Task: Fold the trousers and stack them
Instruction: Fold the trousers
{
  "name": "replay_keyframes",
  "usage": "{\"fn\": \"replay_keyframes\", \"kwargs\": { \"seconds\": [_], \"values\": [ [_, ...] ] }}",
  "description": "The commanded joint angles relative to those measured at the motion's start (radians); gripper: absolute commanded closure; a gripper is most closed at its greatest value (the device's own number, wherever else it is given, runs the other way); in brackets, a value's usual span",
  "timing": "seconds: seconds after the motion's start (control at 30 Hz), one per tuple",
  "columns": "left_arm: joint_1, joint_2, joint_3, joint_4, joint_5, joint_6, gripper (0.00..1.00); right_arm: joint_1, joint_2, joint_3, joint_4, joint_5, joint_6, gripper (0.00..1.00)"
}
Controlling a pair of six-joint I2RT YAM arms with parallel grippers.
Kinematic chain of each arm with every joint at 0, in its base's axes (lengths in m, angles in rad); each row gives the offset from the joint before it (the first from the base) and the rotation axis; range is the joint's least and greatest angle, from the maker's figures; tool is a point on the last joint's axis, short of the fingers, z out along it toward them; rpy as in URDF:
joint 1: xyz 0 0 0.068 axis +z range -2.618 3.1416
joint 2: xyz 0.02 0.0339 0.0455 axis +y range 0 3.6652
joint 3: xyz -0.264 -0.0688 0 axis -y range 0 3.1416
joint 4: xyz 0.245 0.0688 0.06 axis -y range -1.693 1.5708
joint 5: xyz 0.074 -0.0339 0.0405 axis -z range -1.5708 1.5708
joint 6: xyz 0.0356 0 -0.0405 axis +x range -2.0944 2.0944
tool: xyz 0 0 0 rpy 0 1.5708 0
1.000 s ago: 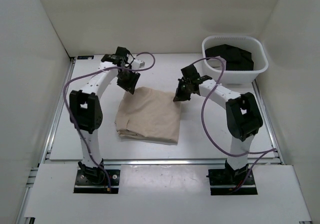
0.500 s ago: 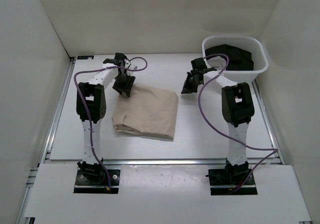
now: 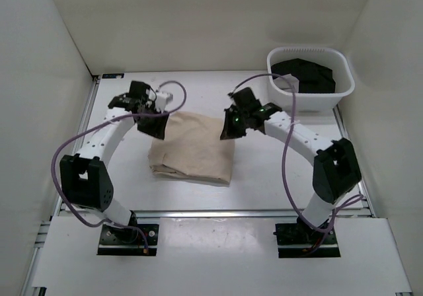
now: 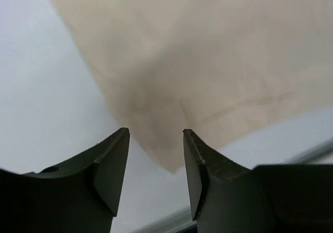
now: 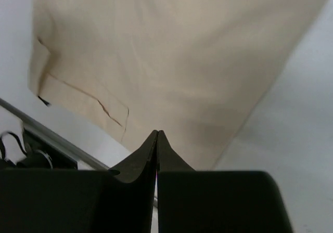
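The white basket point(image 3: 310, 102) is sitting in the far right corner of the worktop point(image 3: 264, 177), and it is holding a heap of black garments point(image 3: 307, 74) that is filling most of its floor. The trousers point(image 3: 195, 150) are lying to the left of the basket and nearer to my bases, well apart from it, folded flat into a beige pad that is almost square. Its slightly longer side is running left to right, the pad is sitting a little askew, and its thicker layered edge is facing away from the basket, toward the near left. I am hanging my right gripper point(image 3: 229, 129) over the pad's corner that is closest to the basket; in my right wrist view the trousers point(image 5: 171, 61) are spreading out below, and my right gripper point(image 5: 157, 133) is pressing its fingers together with nothing between them. I am holding my left gripper point(image 3: 151, 125) over the pad's edge on the side away from the basket. In my left wrist view the left gripper point(image 4: 155, 134) is keeping a moderate gap between its fingers, gripping nothing, with a corner of the trousers point(image 4: 208, 61) showing in that gap.
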Motion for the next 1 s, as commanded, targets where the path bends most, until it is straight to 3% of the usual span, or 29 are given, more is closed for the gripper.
{"fn": "replay_keyframes", "kwargs": {
  "seconds": [0.0,0.23,0.37,0.57,0.7,0.73,0.8,0.83,0.93,0.97],
  "values": [
    [-0.021,0.019,-0.219,-0.042,0.074,0.022,0.43,0.066,0.077,-0.074,-0.004,-0.051,0.033,1.00],
    [-0.031,-0.009,-0.389,0.070,-0.013,0.031,0.44,0.066,0.168,-0.131,-0.003,-0.093,0.074,1.00],
    [-0.031,-0.027,-0.469,0.113,-0.093,0.031,0.44,0.037,0.168,-0.186,0.006,0.010,0.085,1.00],
    [-0.031,-0.090,-0.462,0.098,-0.029,0.041,0.41,-0.006,0.179,-0.145,-0.017,0.042,0.041,1.00],
    [-0.031,-0.128,-0.338,0.023,0.031,0.027,0.38,-0.025,0.147,-0.070,-0.104,0.099,-0.022,1.00],
    [-0.022,-0.157,-0.307,0.009,0.048,0.027,0.36,-0.037,0.113,-0.053,-0.156,0.119,-0.034,0.97],
    [0.018,-0.200,-0.215,-0.003,0.100,-0.008,0.30,-0.048,0.079,0.005,-0.223,0.211,-0.071,0.74],
    [0.037,-0.246,-0.187,-0.003,0.111,-0.019,0.28,-0.048,0.047,0.024,-0.295,0.240,-0.082,0.43],
    [0.118,-0.314,-0.104,0.009,0.052,-0.057,0.23,-0.069,-0.026,0.068,-0.407,0.324,-0.116,0.27],
    [0.138,-0.325,-0.092,0.009,0.006,-0.083,0.20,-0.084,-0.049,0.079,-0.426,0.340,-0.116,0.16]
  ]
}}
